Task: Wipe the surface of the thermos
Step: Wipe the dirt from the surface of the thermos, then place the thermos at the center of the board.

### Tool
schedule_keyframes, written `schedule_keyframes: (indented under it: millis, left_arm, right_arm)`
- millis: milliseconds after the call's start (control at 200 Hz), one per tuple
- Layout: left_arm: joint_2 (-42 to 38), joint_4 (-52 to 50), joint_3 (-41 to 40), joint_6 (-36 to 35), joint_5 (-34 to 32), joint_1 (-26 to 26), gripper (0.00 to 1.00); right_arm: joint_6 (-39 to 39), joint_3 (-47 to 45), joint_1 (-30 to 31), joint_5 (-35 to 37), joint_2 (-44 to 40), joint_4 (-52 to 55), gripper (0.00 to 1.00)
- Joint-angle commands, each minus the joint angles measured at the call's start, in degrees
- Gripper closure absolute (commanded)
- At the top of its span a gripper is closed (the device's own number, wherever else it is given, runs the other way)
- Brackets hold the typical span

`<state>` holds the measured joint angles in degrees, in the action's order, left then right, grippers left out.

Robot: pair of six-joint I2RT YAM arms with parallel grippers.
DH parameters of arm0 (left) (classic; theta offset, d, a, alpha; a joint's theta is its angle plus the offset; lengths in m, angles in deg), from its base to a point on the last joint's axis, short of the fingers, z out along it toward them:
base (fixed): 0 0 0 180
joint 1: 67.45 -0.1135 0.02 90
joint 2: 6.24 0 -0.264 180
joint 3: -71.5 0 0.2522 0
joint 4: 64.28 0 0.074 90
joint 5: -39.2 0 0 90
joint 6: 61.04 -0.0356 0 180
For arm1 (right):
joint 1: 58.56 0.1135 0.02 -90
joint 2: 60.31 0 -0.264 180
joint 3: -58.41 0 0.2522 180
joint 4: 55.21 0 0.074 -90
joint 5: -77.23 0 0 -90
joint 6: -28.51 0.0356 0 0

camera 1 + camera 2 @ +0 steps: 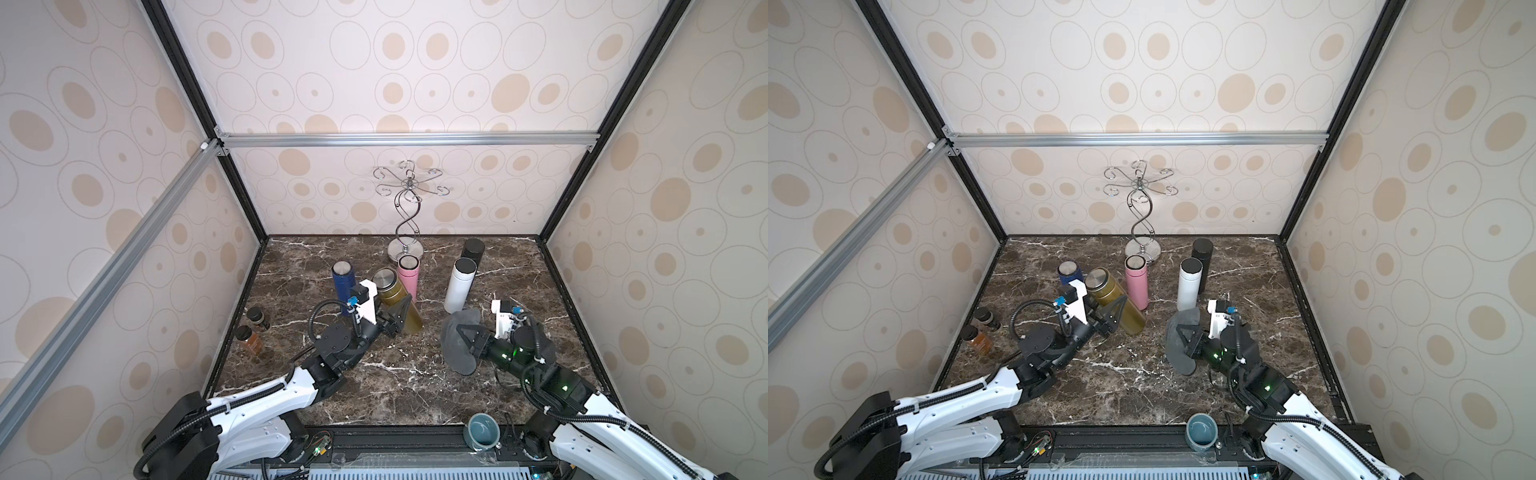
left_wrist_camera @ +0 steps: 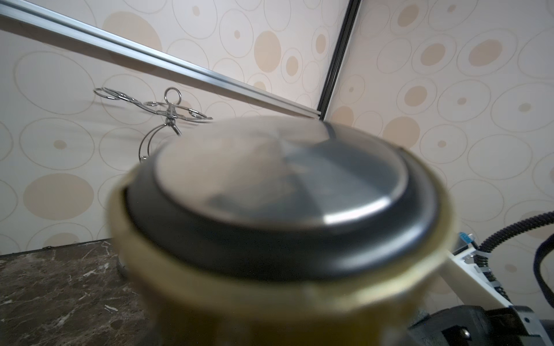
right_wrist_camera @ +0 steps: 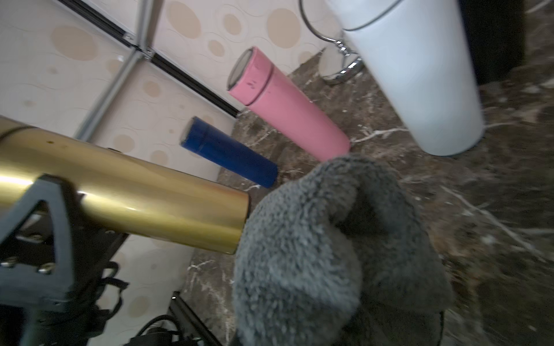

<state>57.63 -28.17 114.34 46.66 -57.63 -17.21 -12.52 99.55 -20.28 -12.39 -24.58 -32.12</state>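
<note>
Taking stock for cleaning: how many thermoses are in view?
5. Gold thermos tilted in the left gripper; blue thermos beside it; pink thermos before the hook stand; white thermos and black thermos right of that. None appears hidden.

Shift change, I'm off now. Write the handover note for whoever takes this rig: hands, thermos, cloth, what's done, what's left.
Left hand: shut on the gold thermos, which it holds tilted.
Right hand: shut on the grey cloth, near the thermos's base end. Both top views show a gap between cloth and thermos.
Done: thermos and cloth are both gripped.
Left: bring the cloth onto the thermos body and wipe it. No wiping contact is visible yet.
</note>
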Motion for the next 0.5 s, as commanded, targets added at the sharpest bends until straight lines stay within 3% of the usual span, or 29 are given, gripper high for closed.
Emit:
schedule_keyframes:
  millis: [0, 165, 490]
  left_arm:
    - [2.76, 1.83, 5.99, -2.4, 1.86, 0.9, 1.0]
    - [10.02, 0.54, 10.76, -2.58, 4.26, 1.61, 1.0]
    - [24.4, 0.06, 19.56, -4.27, 4.9, 2.84, 1.0]
  right_arm:
    - [-4.24, 1.91, 0.26, 9.08, 0.7, 10.4, 1.0]
    - [-6.77, 3.78, 0.22, 16.58, 2.19, 14.47, 1.0]
    - [-7.4, 1.76, -0.91, 15.2, 2.61, 12.86, 1.0]
